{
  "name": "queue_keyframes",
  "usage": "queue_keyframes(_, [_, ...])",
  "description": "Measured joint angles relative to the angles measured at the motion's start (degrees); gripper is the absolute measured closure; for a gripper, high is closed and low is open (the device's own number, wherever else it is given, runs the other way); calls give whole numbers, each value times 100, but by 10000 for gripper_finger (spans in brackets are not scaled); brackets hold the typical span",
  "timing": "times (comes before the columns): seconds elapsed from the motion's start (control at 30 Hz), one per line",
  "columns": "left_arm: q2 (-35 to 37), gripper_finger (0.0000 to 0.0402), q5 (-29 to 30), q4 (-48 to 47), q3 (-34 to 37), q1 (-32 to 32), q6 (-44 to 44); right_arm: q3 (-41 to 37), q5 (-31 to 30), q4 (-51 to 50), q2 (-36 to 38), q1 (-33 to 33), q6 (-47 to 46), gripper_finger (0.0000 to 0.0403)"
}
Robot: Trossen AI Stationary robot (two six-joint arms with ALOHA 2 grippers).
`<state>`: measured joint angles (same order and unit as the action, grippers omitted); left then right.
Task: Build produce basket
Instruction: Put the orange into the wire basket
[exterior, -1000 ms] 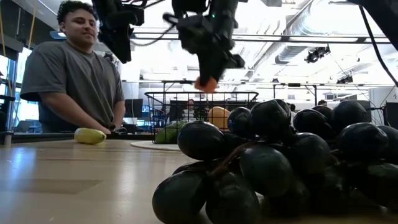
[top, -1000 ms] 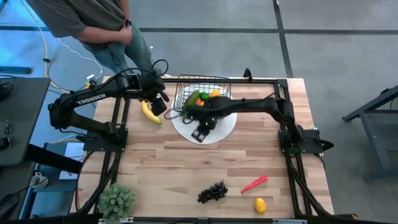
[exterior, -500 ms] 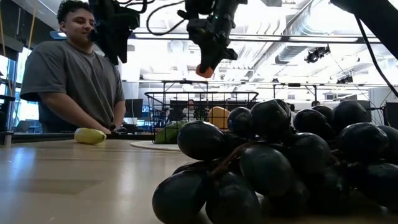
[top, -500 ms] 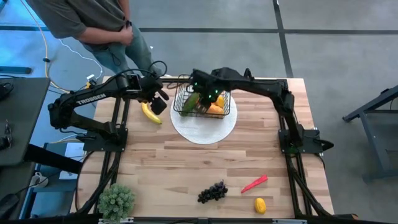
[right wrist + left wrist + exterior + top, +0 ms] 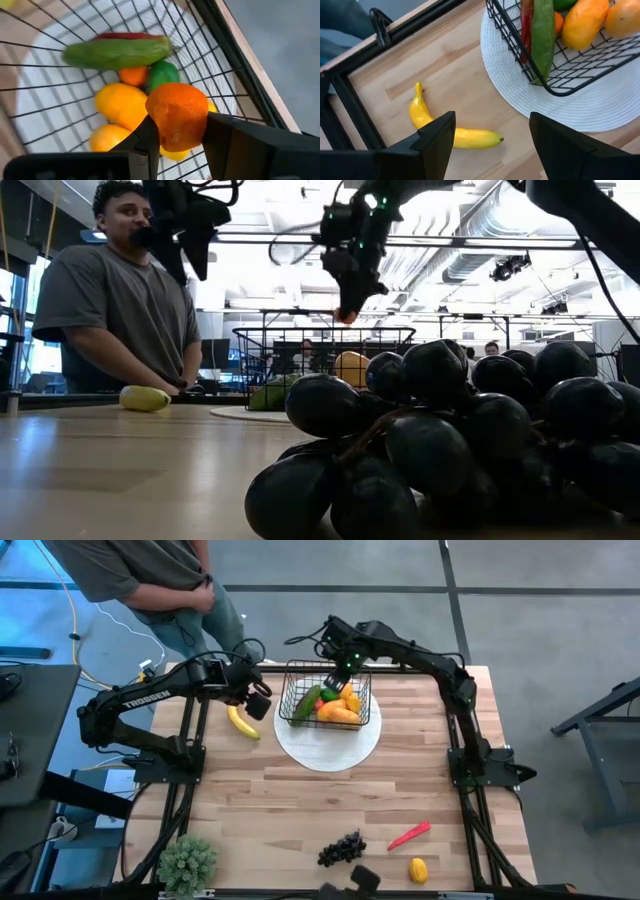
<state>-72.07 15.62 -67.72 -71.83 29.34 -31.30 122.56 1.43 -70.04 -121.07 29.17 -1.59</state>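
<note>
Black wire basket (image 5: pixel 326 700) part-filled; right gripper (image 5: pixel 177 131) jaws clenched on an orange (image 5: pixel 177 116) above it.
Left gripper (image 5: pixel 490 135) jaws released over banana (image 5: pixel 445 127); grapes (image 5: pixel 342 848), chili (image 5: pixel 409 835), lemon (image 5: pixel 418 869) waiting on counter (image 5: pixel 300 810).

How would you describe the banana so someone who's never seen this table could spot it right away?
Start at the white round mat under the black wire basket at the table's far edge. Beside it, towards the left arm, the banana lies on bare wood below the open left pincer. It is the only long, curved, yellow fruit outside the basket.

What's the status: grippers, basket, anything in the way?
Right gripper holds orange above basket. Left gripper open over banana. Nothing in the way.
</note>
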Motion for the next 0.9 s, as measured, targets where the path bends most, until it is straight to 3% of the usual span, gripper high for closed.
queue_keyframes(0.77, [0,158,-2,0,0,0,-718,-7,104,-100,-1162,118,509,318])
queue_keyframes(0.9, [0,158,-46,-2,0,0,-782,-7,140,-102,-1185,113,684,297])
